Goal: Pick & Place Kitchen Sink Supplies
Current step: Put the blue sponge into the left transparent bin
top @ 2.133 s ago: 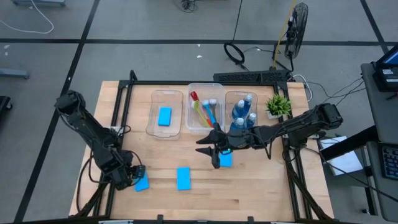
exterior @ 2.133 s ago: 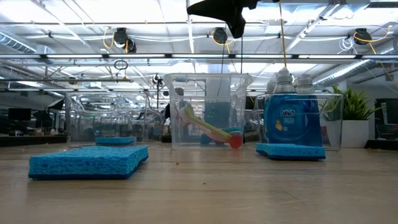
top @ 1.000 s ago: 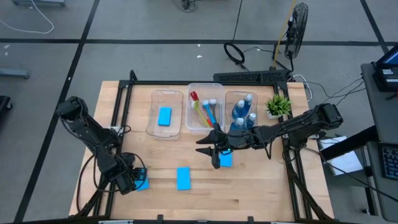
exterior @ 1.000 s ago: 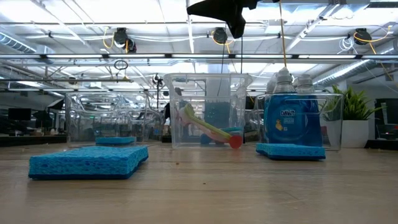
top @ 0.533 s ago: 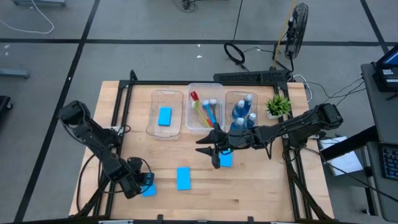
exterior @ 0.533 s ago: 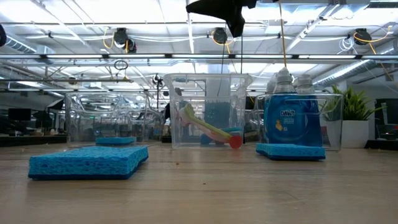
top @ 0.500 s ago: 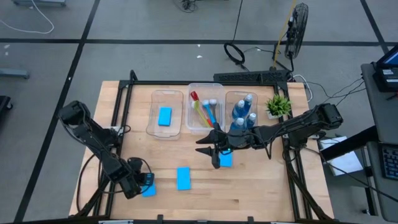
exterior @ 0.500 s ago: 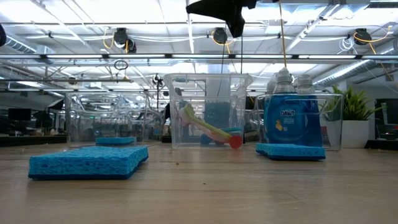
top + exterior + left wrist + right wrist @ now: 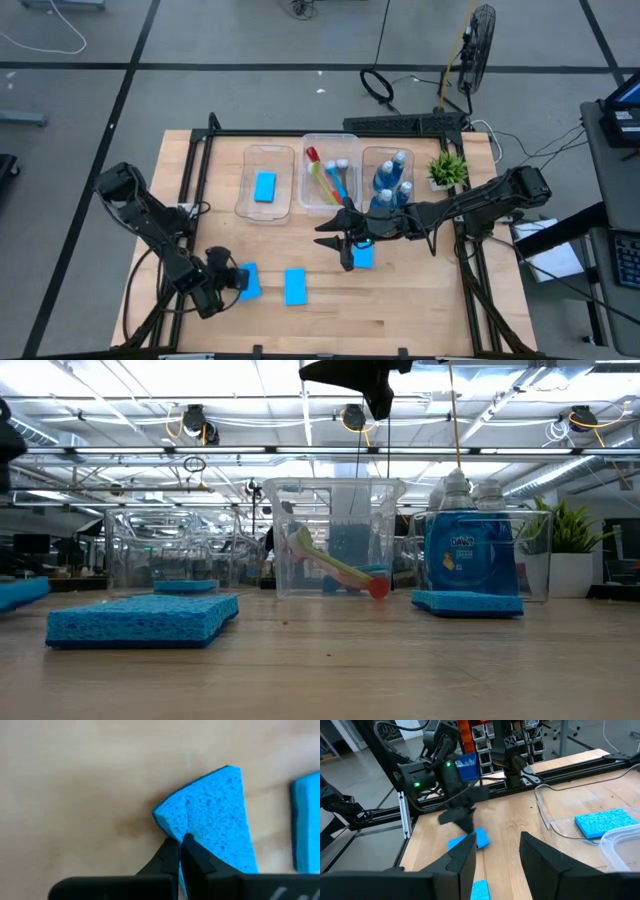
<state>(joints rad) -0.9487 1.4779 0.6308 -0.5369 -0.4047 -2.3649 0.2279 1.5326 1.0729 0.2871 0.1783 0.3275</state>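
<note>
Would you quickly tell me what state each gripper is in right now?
Left gripper: closed on a flat bright-blue rectangular sponge, pinching its edge.
Right gripper: open, holding nothing, hovering above the table.

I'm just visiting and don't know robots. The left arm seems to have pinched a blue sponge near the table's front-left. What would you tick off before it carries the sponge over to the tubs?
1. Left end effector shut on the held sponge: ok; the fingers pinch one edge.
2. Sponge clear of the table: ok; the left wrist view shows it tilted up off the wood.
3. Grip secure enough for travel: cannot tell; only a thin edge is caught.
4. Neighbouring loose sponge apart from the held one: ok; a gap shows.
5. Sponge tub has room: ok; one sponge lies inside.
6. Right end effector out of the path: ok; it hangs open above the third sponge, near the bottle tub.
</note>
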